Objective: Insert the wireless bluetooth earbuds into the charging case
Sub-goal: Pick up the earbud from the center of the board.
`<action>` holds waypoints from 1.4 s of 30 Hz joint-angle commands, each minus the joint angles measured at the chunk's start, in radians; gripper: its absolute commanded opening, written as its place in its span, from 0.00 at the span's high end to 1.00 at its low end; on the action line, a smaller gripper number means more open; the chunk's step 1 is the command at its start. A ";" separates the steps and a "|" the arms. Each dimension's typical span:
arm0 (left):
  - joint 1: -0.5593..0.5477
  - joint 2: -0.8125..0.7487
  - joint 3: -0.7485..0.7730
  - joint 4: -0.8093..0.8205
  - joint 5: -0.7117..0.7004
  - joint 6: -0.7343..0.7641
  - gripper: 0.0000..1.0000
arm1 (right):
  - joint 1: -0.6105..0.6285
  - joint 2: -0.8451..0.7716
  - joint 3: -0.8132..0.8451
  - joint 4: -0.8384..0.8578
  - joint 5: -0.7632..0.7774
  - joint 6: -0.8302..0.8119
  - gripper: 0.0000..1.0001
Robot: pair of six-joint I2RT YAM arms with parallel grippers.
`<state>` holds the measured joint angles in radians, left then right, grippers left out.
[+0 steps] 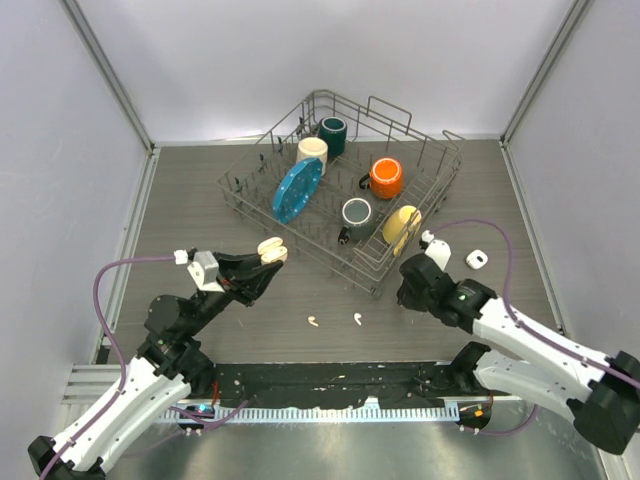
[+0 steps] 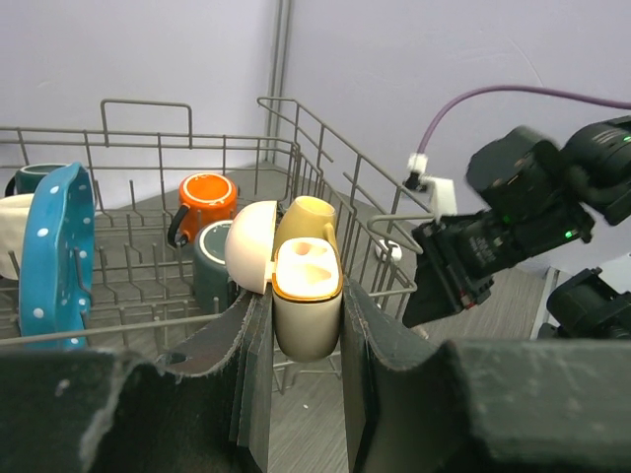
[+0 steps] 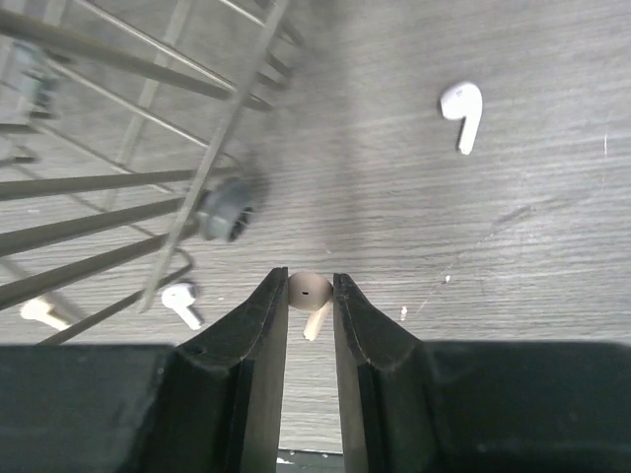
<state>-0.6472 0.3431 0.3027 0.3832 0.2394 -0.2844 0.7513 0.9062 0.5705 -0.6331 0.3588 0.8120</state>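
Holding the open charging case upright, the left gripper clamped it, apparently to offer its sockets, while the right gripper pinched one cream-beige earbud over the table.

Table matt grey woodgrain; rack metal wire; earbuds, case smooth plastic.

A grey wood-grain table fills the floor of a small enclosed booth. Plain, pale lavender-white wall panels rise behind the table, to its left and to its right. Slim metal posts stand at the table's far left and far right corners. A brushed metal plate runs along the table's near edge. The light is soft and even.
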 commanded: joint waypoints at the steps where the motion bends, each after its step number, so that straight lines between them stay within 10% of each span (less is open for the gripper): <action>1: -0.003 0.019 0.007 0.037 -0.035 -0.004 1.00 | 0.008 -0.116 0.100 -0.082 0.026 -0.066 0.94; 9: -0.003 0.053 0.012 0.065 -0.034 -0.035 1.00 | 0.008 -0.220 0.303 -0.206 0.031 -0.154 0.95; 21: -0.003 0.151 0.058 0.094 0.118 -0.033 1.00 | 0.029 -0.105 0.535 0.039 -0.156 -0.333 0.98; 42: -0.003 0.231 0.096 0.164 0.209 -0.050 1.00 | 0.330 -0.038 0.494 0.312 0.058 -0.312 0.99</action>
<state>-0.6472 0.5694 0.3443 0.4717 0.4194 -0.3294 0.9966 0.8490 1.0672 -0.4553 0.2943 0.5205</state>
